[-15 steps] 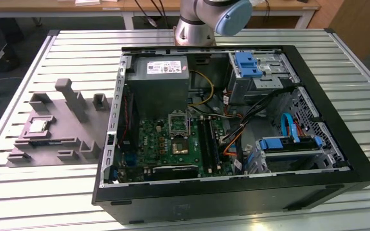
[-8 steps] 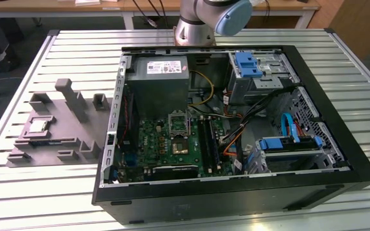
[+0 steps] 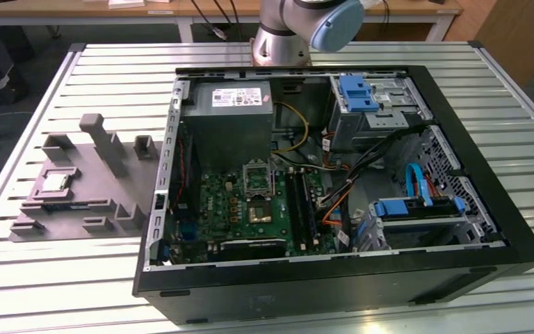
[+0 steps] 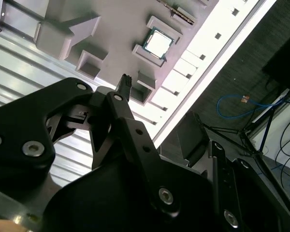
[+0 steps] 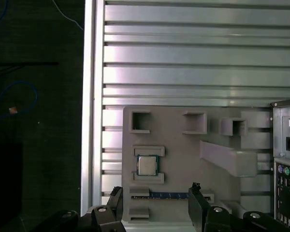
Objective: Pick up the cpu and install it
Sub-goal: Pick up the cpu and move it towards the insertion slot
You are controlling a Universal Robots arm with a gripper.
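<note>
I judge the job barely begun: the cpu [image 5: 147, 165] lies untouched in its pocket of the grey tray [image 5: 183, 150] on the desk [image 5: 183, 72], outside the computer case [image 3: 489, 209], while my tool [image 5: 155, 195] hangs above it, spread and empty.

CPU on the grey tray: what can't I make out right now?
- Small silvery square cpu, first wrist view: underside hidden by the grey plastic tray beneath it.
- Green motherboard's socket, exterior view: too small to tell if its cover is open.
- Black fingers, first wrist view: bases cut off by the picture's edge.
- Robot arm, exterior view: cut off by the top edge.
</note>
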